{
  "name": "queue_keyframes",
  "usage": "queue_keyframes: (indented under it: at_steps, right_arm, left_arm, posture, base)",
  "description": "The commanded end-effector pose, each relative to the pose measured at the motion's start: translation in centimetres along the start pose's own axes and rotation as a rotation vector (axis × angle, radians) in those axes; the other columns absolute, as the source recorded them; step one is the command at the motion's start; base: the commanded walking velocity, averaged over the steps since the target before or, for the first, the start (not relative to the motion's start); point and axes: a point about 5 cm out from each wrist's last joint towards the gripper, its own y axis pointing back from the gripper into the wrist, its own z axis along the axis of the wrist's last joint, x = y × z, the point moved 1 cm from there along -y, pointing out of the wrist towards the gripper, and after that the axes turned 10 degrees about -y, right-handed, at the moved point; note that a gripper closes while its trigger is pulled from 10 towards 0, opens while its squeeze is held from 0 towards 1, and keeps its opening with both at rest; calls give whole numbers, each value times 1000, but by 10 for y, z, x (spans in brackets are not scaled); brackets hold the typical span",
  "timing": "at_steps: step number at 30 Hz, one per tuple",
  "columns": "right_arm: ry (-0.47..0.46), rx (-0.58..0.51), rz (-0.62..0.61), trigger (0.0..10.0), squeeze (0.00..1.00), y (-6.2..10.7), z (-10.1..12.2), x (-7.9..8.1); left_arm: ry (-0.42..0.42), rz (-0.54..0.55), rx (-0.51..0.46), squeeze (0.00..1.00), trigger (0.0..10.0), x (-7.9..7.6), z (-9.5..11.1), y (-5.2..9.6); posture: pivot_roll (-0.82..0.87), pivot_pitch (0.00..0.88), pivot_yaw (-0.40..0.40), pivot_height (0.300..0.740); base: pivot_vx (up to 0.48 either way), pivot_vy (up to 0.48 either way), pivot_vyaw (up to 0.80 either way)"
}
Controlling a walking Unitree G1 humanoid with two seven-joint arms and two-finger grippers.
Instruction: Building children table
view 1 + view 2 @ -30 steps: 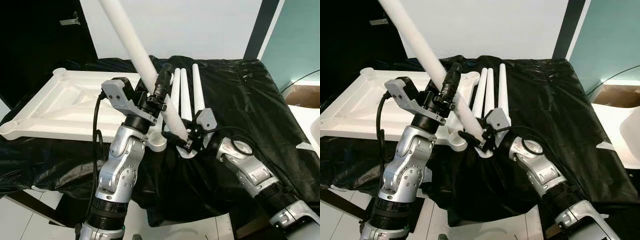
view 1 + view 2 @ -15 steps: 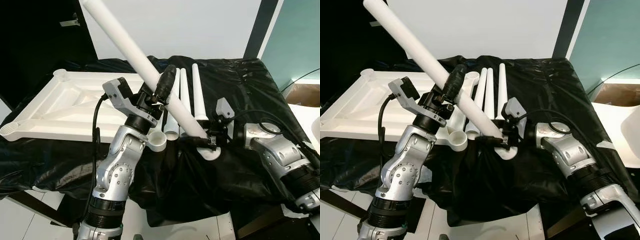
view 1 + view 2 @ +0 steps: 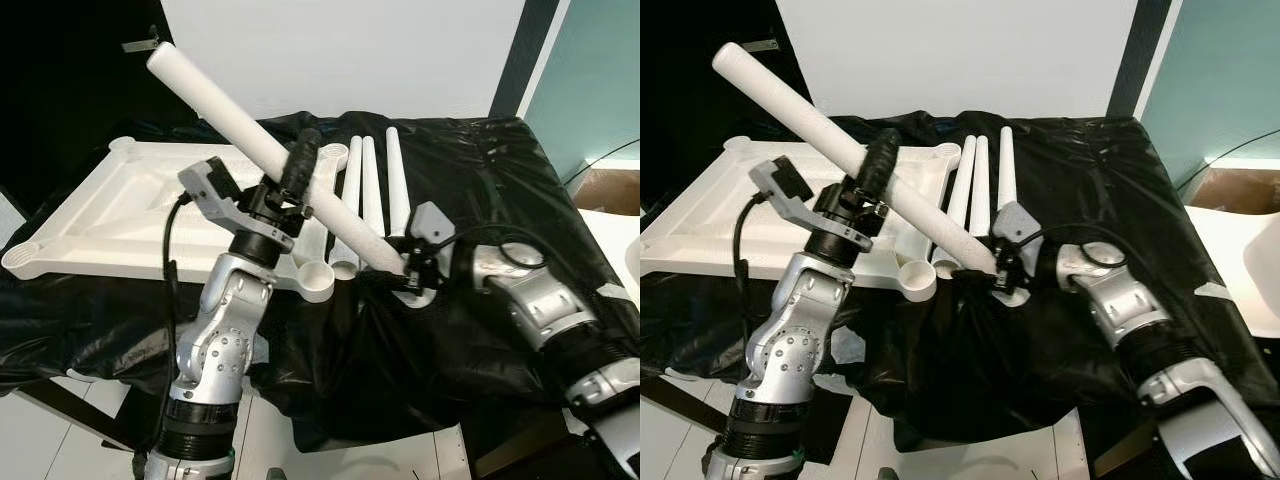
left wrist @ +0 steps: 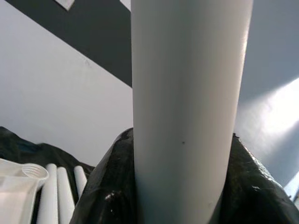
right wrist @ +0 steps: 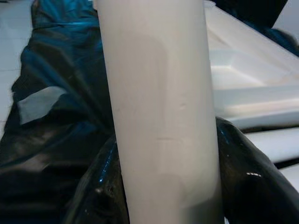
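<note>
A long white table leg (image 3: 225, 105) slants from high on the left down to the black cloth. My left gripper (image 3: 297, 178) is shut on its middle, and black fingers (image 4: 105, 191) flank the leg (image 4: 187, 116) in the left wrist view. My right gripper (image 3: 408, 276) is shut on the leg's lower end beside its round foot. The right wrist view shows the leg (image 5: 159, 116) between two fingers (image 5: 100, 186). The white tabletop (image 3: 110, 215) lies upside down at the left, with a round corner socket (image 3: 318, 282) close to the held leg.
Three more white legs (image 3: 368, 190) lie side by side on the black cloth (image 3: 500, 190) covering the work surface. The cloth's front edge hangs over a white floor (image 3: 350, 460). A cardboard box (image 3: 605, 190) stands far right.
The held leg has tipped lower, its upper end swinging down and left. My left arm shifted left with it; my right gripper drew the lower end slightly back and left.
</note>
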Motion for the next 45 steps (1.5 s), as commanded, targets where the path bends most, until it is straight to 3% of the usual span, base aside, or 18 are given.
queue_keyframes:
  at_steps: [1,3,5,6,9,10,14,16,21,31,33,36,37,38,39,43,44,45]
  right_arm:
    - [30,-21,-105,10000,0,3,7,-11]
    - [92,11,-143,10000,1000,-3,6,-6]
    - [141,16,-157,10000,1000,-6,9,-3]
    - [207,0,-159,10000,275,-10,15,1]
    - [250,-15,-159,10000,275,-13,20,4]
    - [305,-28,-150,10000,0,-16,25,9]
    - [358,-50,-110,9922,0,-20,35,19]
    - [345,-31,-73,4980,0,-20,34,23]
    - [314,20,-20,0,0,-20,22,28]
    - [304,45,-42,0,0,-22,20,25]
    - [250,23,-49,0,0,-22,24,22]
    - [210,4,-50,0,0,-22,27,21]
    - [200,-1,-50,0,0,-22,28,20]
    - [200,-1,-50,0,0,-22,28,20]
    - [150,-10,-45,0,0,-22,29,19]
    - [0,-33,-29,0,0,-19,30,15]
    - [-22,-25,-33,0,0,-18,29,12]
    - [-22,-25,-33,0,0,-18,29,12]
  left_arm:
    - [36,-243,-24,0,0,-21,-3,1]
    - [20,-236,-22,0,0,-21,-4,0]
    - [12,-233,-20,0,0,-21,-4,0]
    - [3,-233,-15,0,0,-21,-5,-1]
    - [-2,-234,-11,0,0,-21,-6,-1]
    - [-2,-232,-6,0,0,-21,-8,-1]
    - [3,-223,1,0,0,-21,-11,-1]
    - [4,-218,2,0,0,-21,-12,-2]
    - [4,-216,-4,0,0,-21,-10,-3]
    - [-9,-208,-7,0,0,-20,-7,-2]
    - [-10,-204,-8,408,9294,-20,-8,-2]
    - [-19,-196,-13,408,9294,-19,-8,-3]
    - [-22,-193,-13,831,10000,-19,-8,-3]
    - [-22,-193,-13,831,10000,-19,-8,-3]
    - [-22,-188,-6,0,10000,-18,-8,-4]
    - [-2,-198,-6,0,10000,-19,-7,-6]
    - [16,-223,-29,1000,10000,-21,-4,-4]
    - [16,-223,-29,1000,10000,-21,-4,-4]
  posture:
    - [61,0,51,740]
    - [56,0,54,740]
    - [53,0,56,740]
    - [52,0,56,740]
    - [50,0,57,740]
    - [45,0,60,740]
    - [41,0,61,740]
    - [41,0,62,740]
    - [47,0,58,740]
    - [55,0,57,740]
    - [54,0,56,740]
    - [54,0,55,740]
    - [54,0,55,740]
    - [54,0,55,740]
    - [53,0,55,740]
    - [52,0,56,740]
    - [52,0,56,740]
    - [52,0,56,740]
  base:
    - [0,0,0]
    - [0,0,0]
    - [0,0,0]
    - [0,0,0]
    - [0,0,0]
    - [0,0,0]
    - [0,0,0]
    - [0,0,0]
    - [0,0,0]
    - [0,0,0]
    - [0,0,0]
    - [0,0,0]
    - [0,0,0]
    - [0,0,0]
    - [0,0,0]
    - [0,0,0]
    - [0,0,0]
    - [0,0,0]
